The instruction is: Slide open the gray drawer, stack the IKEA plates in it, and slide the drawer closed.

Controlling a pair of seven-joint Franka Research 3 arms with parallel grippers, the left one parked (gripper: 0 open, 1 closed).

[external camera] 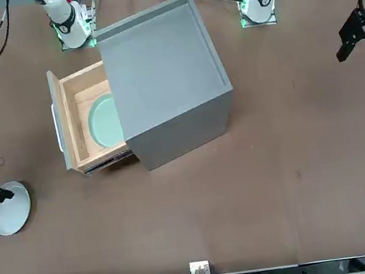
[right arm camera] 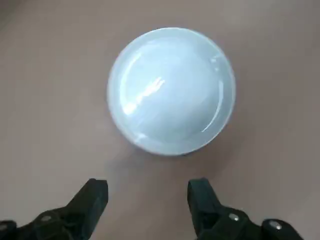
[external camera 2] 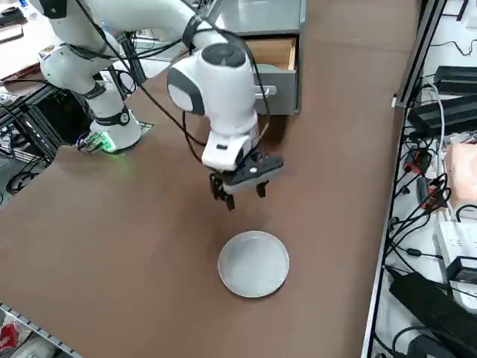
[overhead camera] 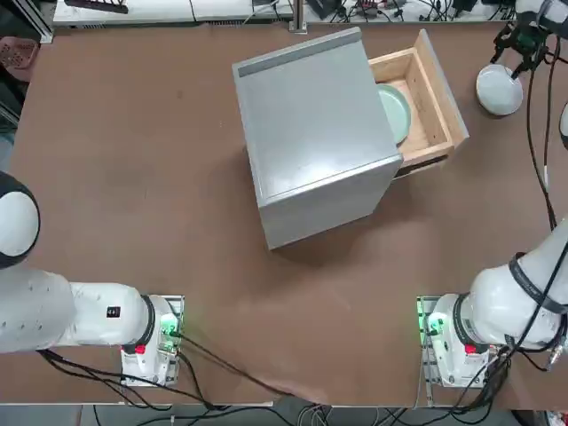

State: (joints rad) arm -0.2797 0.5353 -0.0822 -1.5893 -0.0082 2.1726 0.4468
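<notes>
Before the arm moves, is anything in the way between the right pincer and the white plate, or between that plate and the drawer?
Nothing visible stands between the open right pincer and the white plate. Toward the pulled-out drawer, only its raised front panel looks like something to clear.

**Brown Worktop Ringed by Metal Rails and Cabled Gear**

A broad, matte brown tabletop [external camera: 245,182] fills most of the scene, under light that leaves soft-edged shadows on it. In the right side view, a straight silvery metal rail [external camera 2: 383,246] runs along one edge. Beyond it, a white work surface [external camera 2: 449,46] carries tangled black cables [external camera 2: 406,224], dark rectangular equipment boxes [external camera 2: 456,119] and a rounded peach-coloured object [external camera 2: 462,173]. The top view shows a dusty-pink openwork plastic basket [overhead camera: 18,53] just beside the tabletop's far left corner.
</notes>
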